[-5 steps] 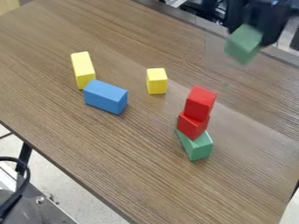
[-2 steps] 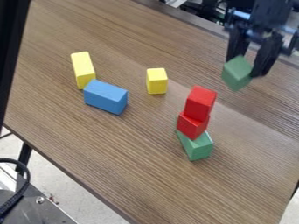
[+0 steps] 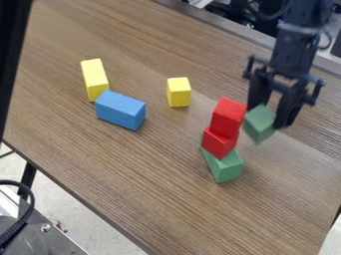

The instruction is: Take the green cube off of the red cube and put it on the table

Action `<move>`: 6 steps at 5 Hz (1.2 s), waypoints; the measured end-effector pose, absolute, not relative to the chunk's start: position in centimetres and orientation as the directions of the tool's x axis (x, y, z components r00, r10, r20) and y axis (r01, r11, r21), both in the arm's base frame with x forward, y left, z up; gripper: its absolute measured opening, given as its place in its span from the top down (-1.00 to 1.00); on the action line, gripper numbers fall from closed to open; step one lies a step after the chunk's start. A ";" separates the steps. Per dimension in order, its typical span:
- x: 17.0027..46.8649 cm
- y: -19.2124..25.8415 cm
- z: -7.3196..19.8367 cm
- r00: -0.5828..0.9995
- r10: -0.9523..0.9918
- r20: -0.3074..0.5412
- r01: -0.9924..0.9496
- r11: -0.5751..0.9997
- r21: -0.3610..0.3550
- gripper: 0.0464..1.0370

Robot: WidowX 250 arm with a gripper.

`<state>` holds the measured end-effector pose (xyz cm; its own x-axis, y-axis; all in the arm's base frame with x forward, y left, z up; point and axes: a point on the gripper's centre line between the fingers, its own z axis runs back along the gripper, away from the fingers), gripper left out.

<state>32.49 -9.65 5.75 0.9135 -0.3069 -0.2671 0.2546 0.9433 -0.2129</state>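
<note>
The gripper (image 3: 267,115) hangs over the right part of the table, shut on the green cube (image 3: 259,123), which it holds tilted between its fingers. The cube is just right of the upper red cube (image 3: 228,117); whether they touch I cannot tell. That red cube sits on a lower red cube (image 3: 219,143), which rests on a longer green block (image 3: 226,167) lying on the wooden table (image 3: 166,189).
A small yellow block (image 3: 178,92) stands mid-table. Farther left, a blue block (image 3: 120,110) lies against or close beside a longer yellow block (image 3: 94,79). A dark post (image 3: 12,60) crosses the left edge of the view.
The gripper has come down and toward the stack from the upper right with the green cube in its fingers. A dark post has appeared at the left. The stack is unchanged.
</note>
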 end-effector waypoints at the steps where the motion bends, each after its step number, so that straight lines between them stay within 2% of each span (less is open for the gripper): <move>1: 32.8 -9.7 5.7 0.916 -0.338 -0.218 0.293 0.932 -0.215 -0.08; 2: 32.8 -10.0 5.0 0.903 -0.389 -0.184 0.346 0.911 -0.226 -0.08; 3: 33.0 -9.8 5.1 0.899 -0.398 -0.181 0.361 0.910 -0.205 -0.08; 4: 33.6 -9.9 4.9 0.896 -0.417 -0.150 0.393 0.905 -0.165 -0.08; 5: 34.5 -10.4 5.6 0.860 -0.497 -0.112 0.485 0.866 -0.118 -0.17; 6: 35.4 -11.1 6.0 0.811 -0.582 -0.057 0.575 0.812 -0.105 -0.77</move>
